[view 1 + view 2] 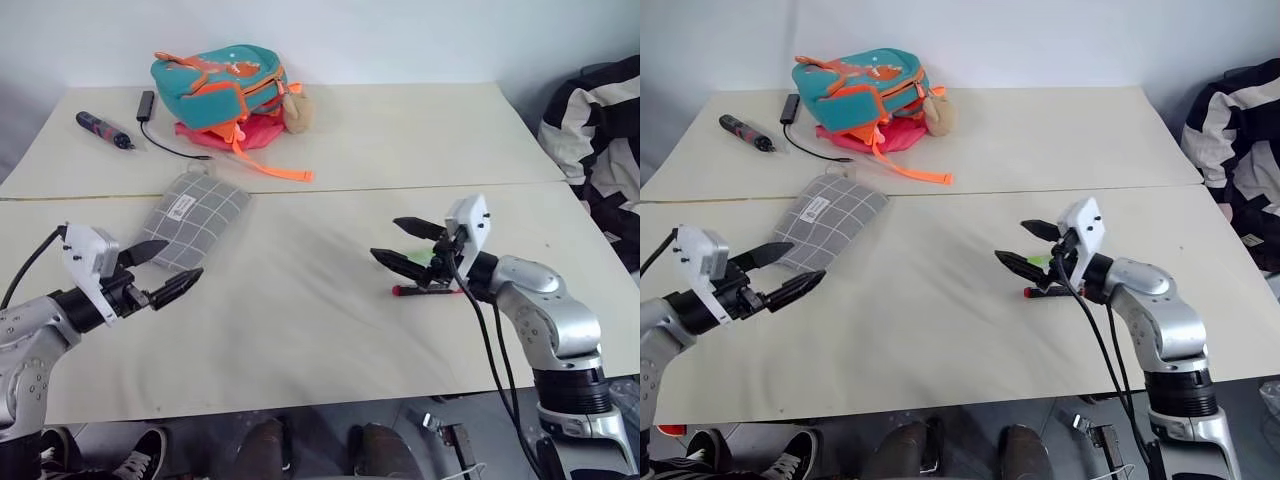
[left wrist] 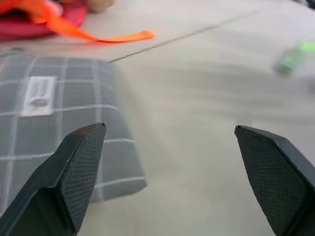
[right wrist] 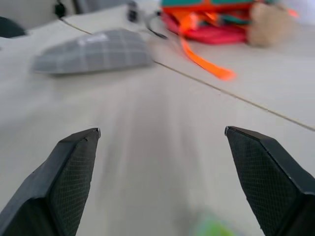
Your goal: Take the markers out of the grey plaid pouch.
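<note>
Left gripper (image 1: 160, 271) hangs just in front of the grey plaid pouch (image 1: 195, 220), jaws spread wide and empty. That pouch lies flat on the table (image 1: 300, 330), in front of the teal-and-orange backpack (image 1: 220, 85). Well to the pouch's right, a red marker (image 1: 425, 290) and a light green marker (image 1: 422, 258) rest on the table beneath the right gripper (image 1: 405, 246), also spread wide and holding nothing. A dark marker I cannot make out. Judging from this, the step is checking the pouch: pin its closed end with one gripper, lift the mouth with the other, and tip slowly so anything left slides out.
</note>
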Action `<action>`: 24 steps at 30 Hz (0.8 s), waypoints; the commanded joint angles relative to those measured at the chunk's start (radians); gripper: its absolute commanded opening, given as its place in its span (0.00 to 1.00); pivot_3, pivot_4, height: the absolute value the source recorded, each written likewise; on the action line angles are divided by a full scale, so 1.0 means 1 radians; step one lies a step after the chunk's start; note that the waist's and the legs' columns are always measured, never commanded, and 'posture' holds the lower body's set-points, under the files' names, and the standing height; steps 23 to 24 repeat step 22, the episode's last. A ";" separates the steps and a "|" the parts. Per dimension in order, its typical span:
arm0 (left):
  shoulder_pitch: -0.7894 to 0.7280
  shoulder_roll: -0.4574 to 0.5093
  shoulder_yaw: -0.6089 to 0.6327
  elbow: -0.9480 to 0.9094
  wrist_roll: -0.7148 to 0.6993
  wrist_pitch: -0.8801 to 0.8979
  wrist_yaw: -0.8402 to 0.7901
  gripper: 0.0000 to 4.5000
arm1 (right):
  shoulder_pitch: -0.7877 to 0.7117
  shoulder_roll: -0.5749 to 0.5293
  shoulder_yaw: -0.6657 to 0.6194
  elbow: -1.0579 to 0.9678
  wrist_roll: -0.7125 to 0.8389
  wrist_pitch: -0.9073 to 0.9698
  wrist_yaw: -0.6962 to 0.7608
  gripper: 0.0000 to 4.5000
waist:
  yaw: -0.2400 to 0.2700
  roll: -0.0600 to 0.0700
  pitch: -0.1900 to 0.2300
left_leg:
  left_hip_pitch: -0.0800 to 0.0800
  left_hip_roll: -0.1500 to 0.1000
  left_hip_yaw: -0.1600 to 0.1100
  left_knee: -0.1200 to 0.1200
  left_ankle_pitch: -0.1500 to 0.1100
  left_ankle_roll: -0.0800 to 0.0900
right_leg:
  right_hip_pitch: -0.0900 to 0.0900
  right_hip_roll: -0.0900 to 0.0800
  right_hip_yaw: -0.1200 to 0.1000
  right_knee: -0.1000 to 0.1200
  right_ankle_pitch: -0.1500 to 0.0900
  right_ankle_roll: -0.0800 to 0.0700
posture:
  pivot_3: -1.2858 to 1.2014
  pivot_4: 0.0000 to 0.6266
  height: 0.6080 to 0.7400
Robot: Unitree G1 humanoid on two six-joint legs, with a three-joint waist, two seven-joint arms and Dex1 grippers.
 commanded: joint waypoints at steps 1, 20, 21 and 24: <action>0.028 -0.025 0.004 -0.023 0.015 -0.097 -0.026 0.99 | 0.026 -0.052 -0.052 -0.027 -0.015 -0.055 0.017 0.95 | 0.000 0.000 0.000 | 0.000 0.000 0.000 0.000 0.000 0.000 | 0.000 0.000 0.000 0.000 0.000 0.000 | 0.52 0.24 1.00; 0.060 -0.049 -0.039 0.039 0.059 -0.213 -0.047 0.99 | 0.063 -0.106 -0.047 0.036 -0.067 -0.063 0.005 0.95 | 0.000 0.000 0.000 | 0.001 0.000 0.000 0.000 0.001 0.002 | 0.001 0.000 -0.002 0.001 0.000 0.000 | 0.52 0.24 1.00; 0.058 -0.047 -0.040 0.042 0.064 -0.216 -0.045 0.99 | 0.066 -0.107 -0.045 0.036 -0.072 -0.066 0.004 0.95 | 0.000 0.000 0.000 | 0.001 0.000 0.000 0.000 0.001 0.002 | 0.001 0.000 -0.002 0.001 0.000 0.000 | 0.52 0.24 1.00; 0.057 -0.046 -0.042 0.045 0.067 -0.223 -0.048 0.99 | 0.068 -0.106 -0.045 0.034 -0.072 -0.066 0.004 0.95 | 0.000 0.000 0.000 | 0.001 0.000 0.000 0.000 0.001 0.002 | 0.001 0.000 -0.002 0.001 0.000 0.000 | 0.52 0.24 1.00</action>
